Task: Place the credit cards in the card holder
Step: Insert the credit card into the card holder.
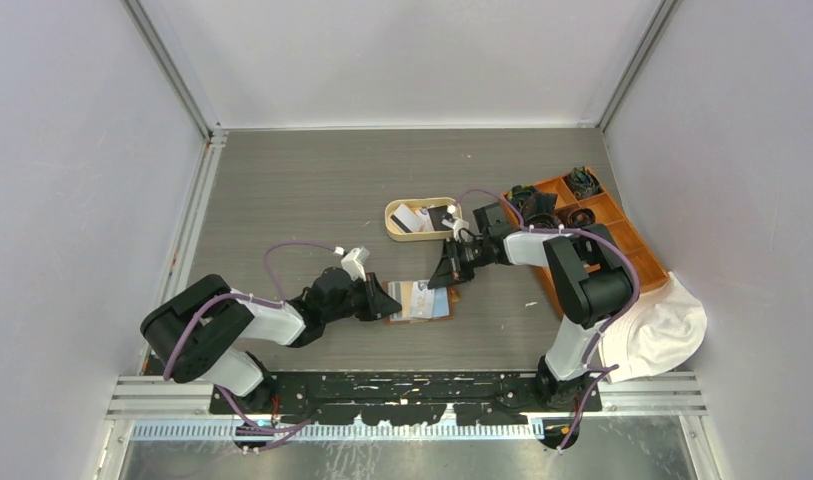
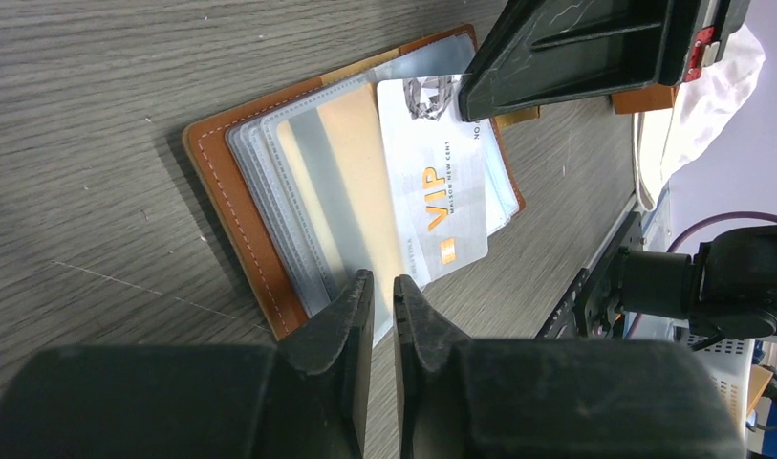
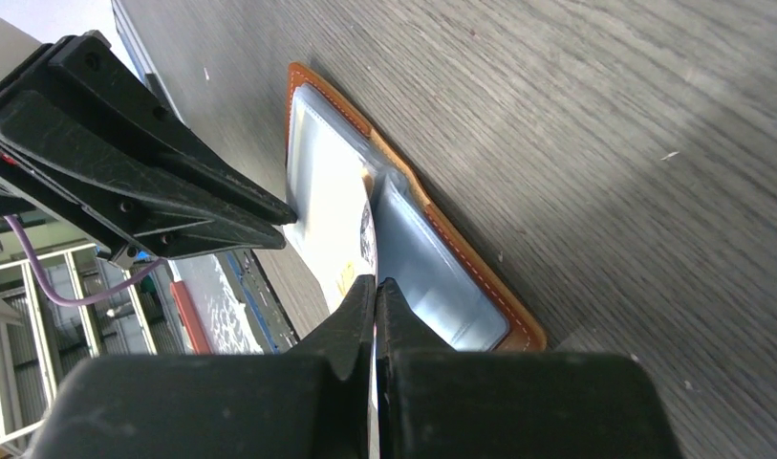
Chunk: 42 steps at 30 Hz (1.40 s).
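A white card (image 2: pixel 432 191) reading "VIP" in gold is lying across the open brown card holder (image 2: pixel 222 182) on the table (image 1: pixel 282 200). The right gripper (image 3: pixel 375 282) is pinching the card; the left gripper (image 2: pixel 379 279) is slightly open at the holder's clear sleeve edge.

An orange compartmented box (image 1: pixel 637 245) holds dark objects (image 1: pixel 583 182). Left of it sits a cream oval tray (image 1: pixel 390 222); nearer, touching it, a white cloth (image 1: pixel 672 330).

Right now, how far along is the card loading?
Done: card holder lies open on the table; whether any sleeve is already filled, I cannot tell. In hand: right gripper pinches the white VIP card, partly in among the sleeves; left gripper holds nothing, slightly open at the holder's sleeve edge. Left: seat that card, then the cards in the cream tray.
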Tool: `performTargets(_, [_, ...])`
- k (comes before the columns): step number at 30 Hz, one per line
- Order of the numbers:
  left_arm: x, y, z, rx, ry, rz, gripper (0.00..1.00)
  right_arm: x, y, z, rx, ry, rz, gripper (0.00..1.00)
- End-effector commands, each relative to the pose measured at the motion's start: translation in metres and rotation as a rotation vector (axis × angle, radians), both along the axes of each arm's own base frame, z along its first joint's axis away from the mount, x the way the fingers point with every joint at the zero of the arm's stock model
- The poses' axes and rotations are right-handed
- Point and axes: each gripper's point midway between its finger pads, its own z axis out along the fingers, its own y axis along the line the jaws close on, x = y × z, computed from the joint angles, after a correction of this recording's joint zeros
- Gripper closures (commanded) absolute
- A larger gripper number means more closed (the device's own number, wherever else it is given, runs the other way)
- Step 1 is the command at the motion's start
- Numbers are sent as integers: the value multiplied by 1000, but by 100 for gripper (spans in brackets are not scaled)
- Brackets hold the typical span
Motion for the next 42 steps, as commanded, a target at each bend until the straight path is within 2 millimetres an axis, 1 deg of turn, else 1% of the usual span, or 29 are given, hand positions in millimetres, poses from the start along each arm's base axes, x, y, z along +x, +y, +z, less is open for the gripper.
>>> performTargets(1, [-1,1,-1,9,-13,-8,84,4,-1,-5,-46,-4,10,99])
performTargets(7, [0,1,1,12,-17,-10,83,5,-6,-12,-104,26,-6,99])
performTargets(14, [1,1,1,17,-19,-9,83,7,-8,-13,-129,37,-18,99])
performTargets(30, [1,-4,-4,14,-4,-26,83,7,10,-14,-131,42,14,99])
performTargets(42, [4,-7,-5,17,-6,-28,83,6,16,-16,-137,69,37,99])
